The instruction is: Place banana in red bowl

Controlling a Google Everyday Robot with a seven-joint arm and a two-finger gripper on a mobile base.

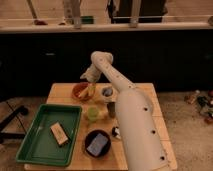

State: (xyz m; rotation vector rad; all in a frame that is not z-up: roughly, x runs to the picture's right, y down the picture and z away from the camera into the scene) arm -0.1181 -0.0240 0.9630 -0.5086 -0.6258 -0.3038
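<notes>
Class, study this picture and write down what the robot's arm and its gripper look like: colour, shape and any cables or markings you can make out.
The arm is off-white, built of thick, smooth, rounded tubular segments, with a bulging rounded elbow joint at the top. No cables show, but small dark dots run along its casing. It narrows toward the gripper, a small pale piece at the red bowl, above the wooden table; finer detail there cannot be made out.
</notes>
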